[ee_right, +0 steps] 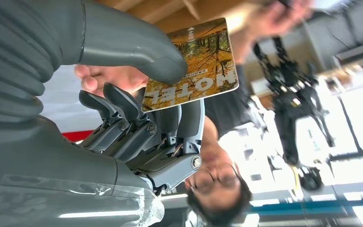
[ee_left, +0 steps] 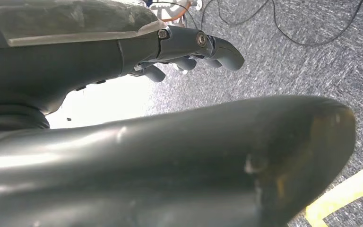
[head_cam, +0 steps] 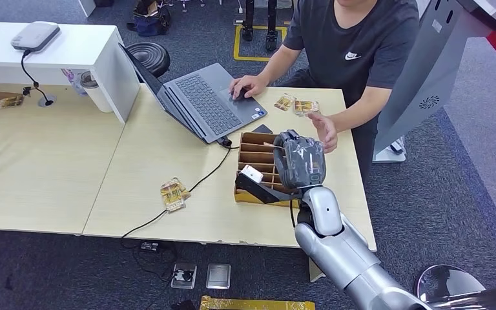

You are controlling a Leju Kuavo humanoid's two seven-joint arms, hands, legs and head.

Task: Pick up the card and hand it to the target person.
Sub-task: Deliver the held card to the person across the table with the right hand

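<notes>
Shelf [head_cam: 71, 45]: a white raised unit is set at the far left of the table [head_cam: 51, 168], with a grey device [head_cam: 35, 34] on top and its cable run down to the surface; it is kept well away from the handover.

Loose cards [head_cam: 175, 194]: a small pile is left on the bare table left of the box, beside the black cable [head_cam: 187, 194]; it plays no part in the present step.

Laptop [head_cam: 200, 100]: it is opened toward the person, whose one hand [head_cam: 245, 86] is rested on it, so only the other hand is free for receiving.

Box [head_cam: 261, 171]: a slotted cardboard holder is placed within the right arm's reach, judged to be the card store; the white item [head_cam: 252, 173] seen over its near left is the right wrist's camera.

Left hand [ee_left: 189, 52]: it is seen hanging over the carpet, fingers loosely curled and nothing seen in them; it is judged idle.

Right hand [head_cam: 301, 160]: it is raised above the box and turned toward the person. In the wrist view the card [ee_right: 196, 64] is pinched between the thumb [ee_right: 137, 49] and the fingers [ee_right: 123, 106] beneath, most of its printed face left projecting so that it can be taken.

Person's hand [head_cam: 325, 130]: it is held open just beside the right hand, near but apparently not yet touching the card; the handover is judged close to completion, release being what remains.

More cards [head_cam: 297, 104]: a few are laid on the table beyond that hand.
</notes>
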